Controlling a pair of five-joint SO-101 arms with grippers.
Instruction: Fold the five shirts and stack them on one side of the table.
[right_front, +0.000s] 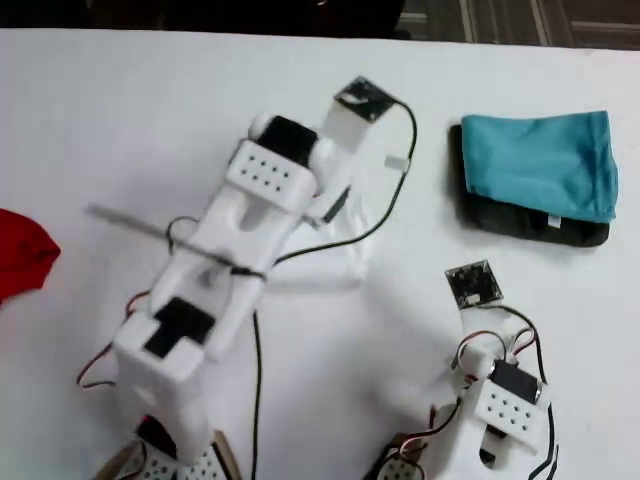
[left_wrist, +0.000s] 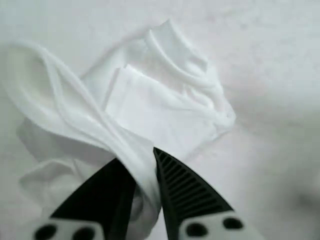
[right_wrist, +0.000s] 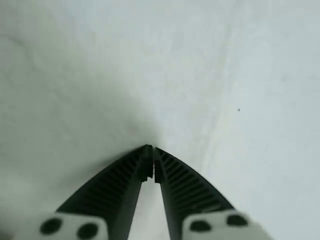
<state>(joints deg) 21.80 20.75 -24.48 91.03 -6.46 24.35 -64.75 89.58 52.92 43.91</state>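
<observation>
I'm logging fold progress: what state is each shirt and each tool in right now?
white shirt: crumpled on the table, one fold pinched.
teal shirt: folded, lying on the dark shirt.
dark shirt: flat, bottom of the stack.
red shirt: bunched, not folded.
left tool: shut on the white shirt.
right tool: shut, empty.

On the table (right_front: 120, 120), a loose shirt (left_wrist: 150, 100) lies at the centre, under the left arm (right_front: 230, 240), which stretches in from 7 o'clock. The left gripper (left_wrist: 154, 150) pinches a fold of that shirt. At 2 o'clock the upper folded shirt (right_front: 540, 160) lies on the lower folded shirt (right_front: 530, 230), well apart from the loose shirt. A fourth shirt (right_front: 20, 255) sits at the 9 o'clock edge. The right gripper (right_wrist: 152, 149) hangs over the table at 5 o'clock.
</observation>
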